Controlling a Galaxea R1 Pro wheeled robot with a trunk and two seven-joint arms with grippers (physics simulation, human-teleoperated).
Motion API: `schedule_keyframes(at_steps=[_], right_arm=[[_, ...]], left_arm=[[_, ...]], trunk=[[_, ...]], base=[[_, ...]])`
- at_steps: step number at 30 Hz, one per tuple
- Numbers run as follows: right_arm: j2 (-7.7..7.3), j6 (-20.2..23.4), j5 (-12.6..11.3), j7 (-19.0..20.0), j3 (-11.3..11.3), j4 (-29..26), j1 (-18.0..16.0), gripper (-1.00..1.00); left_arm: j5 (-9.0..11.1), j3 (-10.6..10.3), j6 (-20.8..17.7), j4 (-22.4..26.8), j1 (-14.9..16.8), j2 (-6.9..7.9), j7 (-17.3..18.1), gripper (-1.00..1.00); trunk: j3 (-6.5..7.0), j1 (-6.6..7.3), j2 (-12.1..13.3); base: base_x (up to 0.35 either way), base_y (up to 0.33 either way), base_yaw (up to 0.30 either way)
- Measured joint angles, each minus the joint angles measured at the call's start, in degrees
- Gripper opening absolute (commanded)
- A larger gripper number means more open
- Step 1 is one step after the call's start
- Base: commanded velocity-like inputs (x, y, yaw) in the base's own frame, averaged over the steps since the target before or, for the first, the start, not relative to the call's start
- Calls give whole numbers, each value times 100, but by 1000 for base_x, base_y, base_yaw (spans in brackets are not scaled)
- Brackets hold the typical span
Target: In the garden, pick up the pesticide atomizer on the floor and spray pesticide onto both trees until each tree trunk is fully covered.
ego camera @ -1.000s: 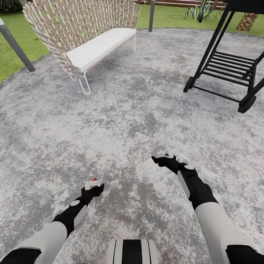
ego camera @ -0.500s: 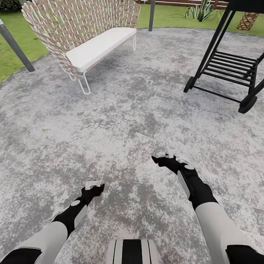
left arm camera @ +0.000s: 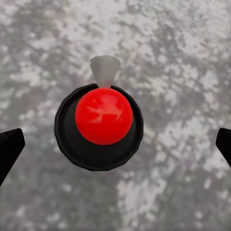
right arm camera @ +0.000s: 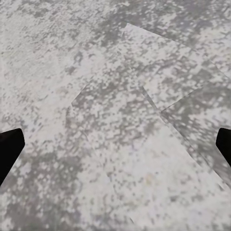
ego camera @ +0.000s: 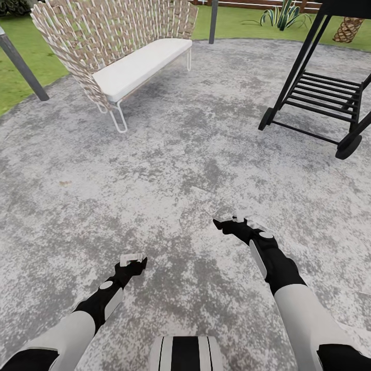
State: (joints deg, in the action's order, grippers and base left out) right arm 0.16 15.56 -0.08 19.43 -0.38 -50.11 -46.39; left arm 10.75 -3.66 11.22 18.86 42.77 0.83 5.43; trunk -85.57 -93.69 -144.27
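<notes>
At about ten o'clock in the head view a slanted grey post (ego camera: 20,64) stands at the edge of the lawn (ego camera: 15,36), the garden's grass, which runs on along the top past twelve o'clock. Toward eleven o'clock is a woven bench (ego camera: 103,31) with a white cushion (ego camera: 141,64), its thin white legs on the mottled grey paving (ego camera: 180,154). Near twelve o'clock a second grey post (ego camera: 213,20) rises, with a strip of brown fence (ego camera: 257,4) at the top edge just beyond it. At one o'clock is a spiky green plant (ego camera: 281,15) on the grass, and at two o'clock a black wheeled barbecue with a slatted shelf stands on the paving, with a scaly palm trunk (ego camera: 348,28) behind it. Lower down, the left gripper (ego camera: 133,264) hangs over the paving at seven o'clock, and the right gripper (ego camera: 226,224) at five o'clock, the two well apart. In the left wrist view the left gripper (left arm camera: 115,144) has its fingers spread wide, the black tips at the two side edges. Between them, touching neither, is a round black thing (left arm camera: 98,159) with a shiny red ball (left arm camera: 103,115) on it and a pale grey cone (left arm camera: 104,70) beside the ball. Whether this is the spray bottle seen end-on, I cannot tell. In the right wrist view the right gripper (right arm camera: 115,144) is likewise spread wide over bare paving (right arm camera: 120,96).
</notes>
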Motion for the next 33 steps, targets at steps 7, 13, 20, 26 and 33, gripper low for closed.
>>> schedule_keyframes(at_steps=[7,13,20,26,33], right_arm=[[0,0,0,1,0,0,0,100],[0,0,0,1,0,0,0,100],[0,0,0,1,0,0,0,100],[0,0,0,1,0,0,0,100],[0,0,0,1,0,0,0,100]], left_arm=[[0,0,0,1,0,0,0,100],[0,0,-1,1,0,0,0,100],[0,0,0,1,0,-7,0,100],[0,0,-3,1,0,-9,0,100],[0,0,-7,1,0,-9,0,100]], trunk=[[0,0,0],[0,0,0],[0,0,0],[0,0,0],[-23,0,0]], base=[[16,12,0],[34,27,0],[2,2,0],[0,0,0],[0,0,0]])
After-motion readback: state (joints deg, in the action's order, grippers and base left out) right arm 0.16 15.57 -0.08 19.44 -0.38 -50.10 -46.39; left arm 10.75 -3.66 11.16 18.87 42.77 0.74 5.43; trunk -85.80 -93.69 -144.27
